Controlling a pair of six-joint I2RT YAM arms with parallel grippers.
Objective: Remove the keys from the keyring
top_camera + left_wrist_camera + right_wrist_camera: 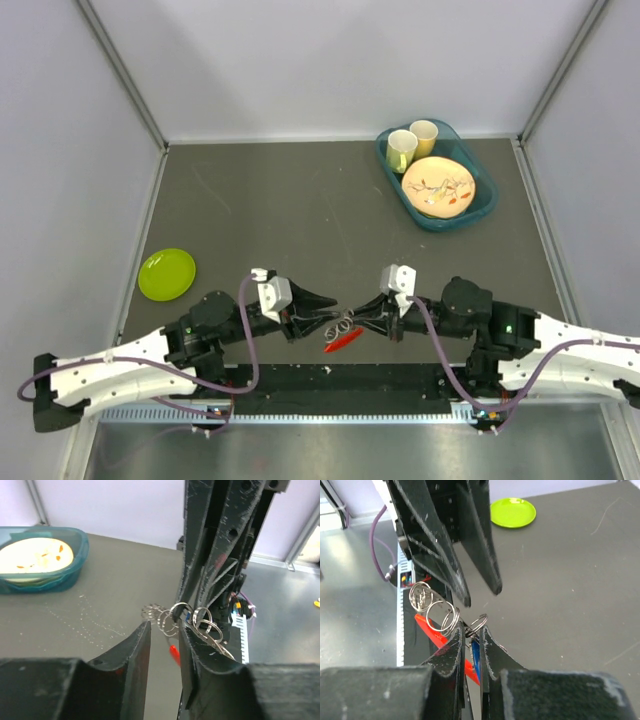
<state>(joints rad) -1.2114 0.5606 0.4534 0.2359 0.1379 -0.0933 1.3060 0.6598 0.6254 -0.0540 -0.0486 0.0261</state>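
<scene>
Right end effector (pixel 472 630) clenched on thin silver wire keyring (pixel 440 612), likely anchoring it; left end effector (pixel 162 632) released, poised by red-headed silver key (pixel 432 632).

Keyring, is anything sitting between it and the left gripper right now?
Nothing visible. The left gripper is open, and the keyring hangs right at its fingertips. The right gripper pinches the keyring from the opposite side, not across the path.
</scene>
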